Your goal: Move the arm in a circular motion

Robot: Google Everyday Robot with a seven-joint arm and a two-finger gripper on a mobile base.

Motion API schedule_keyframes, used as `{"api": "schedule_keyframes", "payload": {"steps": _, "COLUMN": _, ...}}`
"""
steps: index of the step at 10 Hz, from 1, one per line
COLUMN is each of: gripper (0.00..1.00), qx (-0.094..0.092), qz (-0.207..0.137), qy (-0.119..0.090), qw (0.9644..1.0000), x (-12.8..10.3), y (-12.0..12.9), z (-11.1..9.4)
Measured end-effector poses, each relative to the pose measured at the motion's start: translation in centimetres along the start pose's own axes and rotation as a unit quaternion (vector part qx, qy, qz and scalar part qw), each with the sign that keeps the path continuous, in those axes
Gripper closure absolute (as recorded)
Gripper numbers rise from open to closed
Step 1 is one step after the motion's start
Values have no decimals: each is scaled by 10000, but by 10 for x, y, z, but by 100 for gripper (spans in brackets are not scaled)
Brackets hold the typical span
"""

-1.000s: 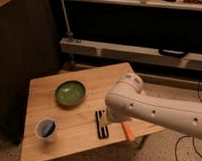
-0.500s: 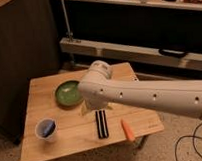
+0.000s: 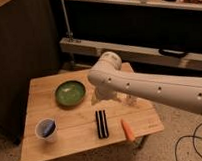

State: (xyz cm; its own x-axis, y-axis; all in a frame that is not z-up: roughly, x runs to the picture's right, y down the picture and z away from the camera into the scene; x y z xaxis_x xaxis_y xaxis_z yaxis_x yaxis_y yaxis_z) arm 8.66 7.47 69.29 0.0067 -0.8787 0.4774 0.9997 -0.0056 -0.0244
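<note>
Camera view: you had the arm [image 3: 144, 86] reaching in from the right, its rounded joint over the table's [image 3: 37, 147] far edge.
Change: half a second before, that joint sat lower and further left, by the green bowl [image 3: 70, 92]; it swung up and right.
Gripper [image 3: 129, 100]: it hung under the link, well above the tabletop; its jaws were open.
Task meaning: the sweep likely traced part of a circle.
Untouched: cup [image 3: 45, 129], black bar [image 3: 101, 123], carrot [image 3: 128, 129].

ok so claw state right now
claw: tucked under the arm, above the table; it is open and holds nothing.
</note>
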Motion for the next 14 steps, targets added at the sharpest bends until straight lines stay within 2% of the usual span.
{"api": "schedule_keyframes", "payload": {"steps": 2, "gripper": 24, "qx": -28, "qz": 260, "qy": -17, "qw": 9997, "x": -2, "y": 57, "z": 2}}
{"api": "schedule_keyframes", "payload": {"steps": 5, "gripper": 24, "qx": -71, "qz": 691, "qy": -73, "qw": 9976, "x": -16, "y": 139, "z": 8}}
{"api": "schedule_keyframes", "payload": {"steps": 8, "gripper": 24, "qx": -131, "qz": 1034, "qy": -238, "qw": 9943, "x": -52, "y": 211, "z": 14}}
{"api": "schedule_keyframes", "payload": {"steps": 9, "gripper": 24, "qx": -159, "qz": 1089, "qy": -311, "qw": 9934, "x": -76, "y": 234, "z": 12}}
{"api": "schedule_keyframes", "payload": {"steps": 10, "gripper": 24, "qx": -188, "qz": 1113, "qy": -338, "qw": 9930, "x": -93, "y": 246, "z": 9}}
{"api": "schedule_keyframes", "payload": {"steps": 12, "gripper": 24, "qx": -273, "qz": 1066, "qy": -348, "qw": 9933, "x": -120, "y": 252, "z": 2}}
{"api": "schedule_keyframes", "payload": {"steps": 14, "gripper": 24, "qx": -336, "qz": 961, "qy": -368, "qw": 9941, "x": -141, "y": 237, "z": -8}}
